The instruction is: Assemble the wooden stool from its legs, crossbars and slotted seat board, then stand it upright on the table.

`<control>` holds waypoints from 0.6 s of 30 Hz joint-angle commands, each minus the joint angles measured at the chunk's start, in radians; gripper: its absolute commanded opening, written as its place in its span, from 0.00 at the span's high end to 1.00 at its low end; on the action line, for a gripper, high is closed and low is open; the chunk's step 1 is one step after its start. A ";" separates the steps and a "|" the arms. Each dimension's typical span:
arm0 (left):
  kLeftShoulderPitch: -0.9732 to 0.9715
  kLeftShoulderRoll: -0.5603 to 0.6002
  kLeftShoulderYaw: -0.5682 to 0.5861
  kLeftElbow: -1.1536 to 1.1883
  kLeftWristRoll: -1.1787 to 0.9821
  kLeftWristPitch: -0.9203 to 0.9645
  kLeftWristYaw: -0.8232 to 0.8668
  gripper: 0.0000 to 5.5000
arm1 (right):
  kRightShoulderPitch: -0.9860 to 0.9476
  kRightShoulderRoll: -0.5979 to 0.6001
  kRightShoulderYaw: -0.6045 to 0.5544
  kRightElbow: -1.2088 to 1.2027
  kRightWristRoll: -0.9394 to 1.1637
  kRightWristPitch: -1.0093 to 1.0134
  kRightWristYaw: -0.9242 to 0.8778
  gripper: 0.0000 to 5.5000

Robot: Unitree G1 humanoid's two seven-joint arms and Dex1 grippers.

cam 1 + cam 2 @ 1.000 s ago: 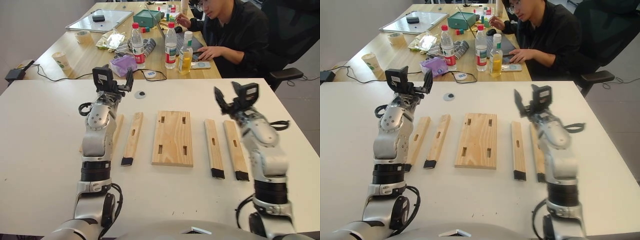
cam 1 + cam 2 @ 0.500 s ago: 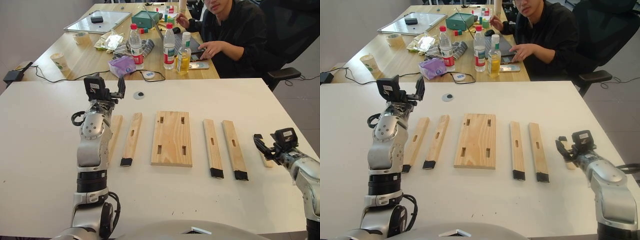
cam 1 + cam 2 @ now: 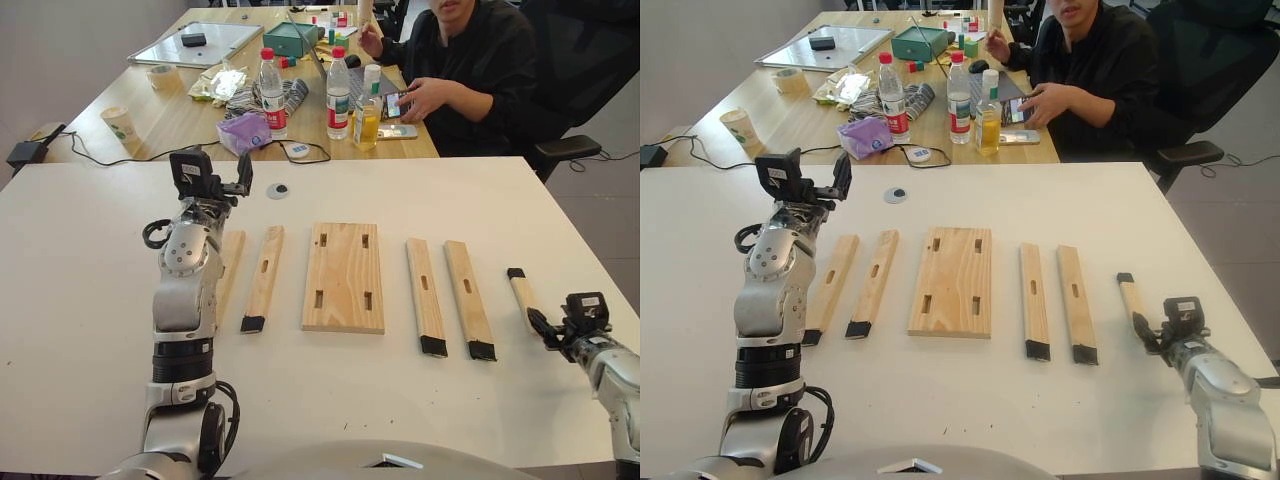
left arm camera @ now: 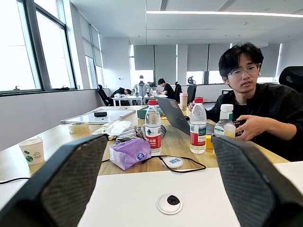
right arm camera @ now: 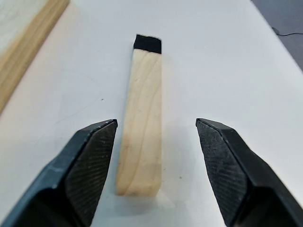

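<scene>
Lying flat at the middle of the white desk [image 3: 80, 300] was the seat board [image 3: 345, 277], long side running away from the robot, four small slots cut in it. Legs were set out parallel to it, two a side, each apart from its neighbour and with its black end toward the robot. The inner left leg [image 3: 264, 277] sat just beside the board. The outer left leg [image 3: 230, 262] was partly hidden behind the left arm. The inner right leg [image 3: 427, 296] and outer right leg [image 3: 470, 299] lay close together.

A short crossbar [image 5: 142, 118] lay flat near the desk's right edge, beyond the outer right leg, its black end pointing away from the robot.

The right hand [image 5: 156, 124] was low over the desk at the crossbar's near end. Its fingers were spread wide, one on each side of the bar, neither touching it. It gripped nothing.

The left hand [image 3: 218, 178] was raised above the far end of the outer left leg, pointing away from the robot. Its fingers were wide apart with nothing between them.

A small round disc [image 3: 280, 189] sat on the desk beyond the left legs.
</scene>
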 commanded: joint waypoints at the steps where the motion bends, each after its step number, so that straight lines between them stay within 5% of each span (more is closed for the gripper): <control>1: -0.023 0.007 -0.006 0.018 -0.001 0.016 -0.009 0.27 | 0.011 0.027 0.011 -0.013 0.016 -0.004 0.006 0.44; 9: -0.035 0.013 -0.003 0.033 -0.001 0.015 -0.019 0.27 | 0.036 0.055 0.008 0.034 0.034 0.078 -0.025 0.44; 18: -0.038 0.009 -0.004 0.033 0.001 0.016 -0.016 0.27 | 0.036 0.040 0.024 0.059 0.038 0.092 -0.018 0.76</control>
